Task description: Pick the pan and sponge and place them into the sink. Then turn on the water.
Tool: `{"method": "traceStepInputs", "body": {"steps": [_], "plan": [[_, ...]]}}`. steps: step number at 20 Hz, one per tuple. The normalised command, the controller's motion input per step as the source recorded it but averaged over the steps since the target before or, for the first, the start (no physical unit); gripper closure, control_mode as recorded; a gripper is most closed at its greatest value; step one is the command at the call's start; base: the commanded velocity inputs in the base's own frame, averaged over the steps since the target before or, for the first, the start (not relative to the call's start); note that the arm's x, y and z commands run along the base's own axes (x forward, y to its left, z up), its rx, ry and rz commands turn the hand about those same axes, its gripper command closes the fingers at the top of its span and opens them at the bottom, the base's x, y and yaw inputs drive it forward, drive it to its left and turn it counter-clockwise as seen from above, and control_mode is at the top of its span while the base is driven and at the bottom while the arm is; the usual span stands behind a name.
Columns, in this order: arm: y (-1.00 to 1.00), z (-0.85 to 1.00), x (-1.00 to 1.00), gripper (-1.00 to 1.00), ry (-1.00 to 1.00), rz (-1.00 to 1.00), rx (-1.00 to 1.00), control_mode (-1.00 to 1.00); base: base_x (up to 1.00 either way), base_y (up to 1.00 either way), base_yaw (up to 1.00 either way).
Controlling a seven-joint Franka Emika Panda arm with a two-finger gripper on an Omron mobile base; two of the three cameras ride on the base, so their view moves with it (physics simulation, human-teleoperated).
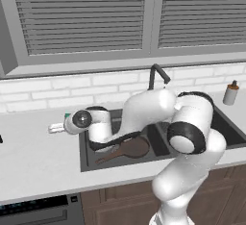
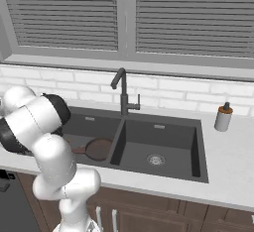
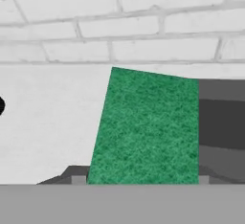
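Two wide windows [image 2: 124,13] with grey slatted blinds, shut tight, over a grey sill. Below runs a white brick backsplash [image 2: 173,97], then the pale counter [image 1: 38,161]. Brown wooden cabinet doors [image 1: 125,205] sit under it, with a dark appliance front [image 1: 33,212] at far left.

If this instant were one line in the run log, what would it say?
pan: in sink's left basin | sponge: between gripper fingers, beside sink | faucet: no water running
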Motion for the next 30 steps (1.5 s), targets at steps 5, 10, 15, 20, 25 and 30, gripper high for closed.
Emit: {"method": "traceStepInputs", "body": {"steps": [5, 10, 15, 20, 25, 30], "plan": [[-0.62, 0.72, -0.74, 1.0, 0.0, -0.29, 0.19, -1.0, 0.0, 0.0, 0.0], [-0.76, 0.76, -0.81, 1.0, 0.13, -0.19, 0.19, -1.0, 0.0, 0.0, 0.0], [-0.76, 0.89, -0.72, 1.0, 0.2, -0.16, 0.18, -1.0, 0.0, 0.0, 0.0], [-0.66, 0.86, -0.54, 1.0, 0.3, -0.14, 0.12, -1.0, 0.0, 0.0, 0.0], [-0.51, 0.47, -0.23, 1.0, 0.37, -0.19, 0.01, -1.0, 0.0, 0.0, 0.0], [-0.27, 0.01, 0.02, 1.0, 0.26, -0.19, -0.01, -1.0, 0.0, 0.0, 0.0]]}}
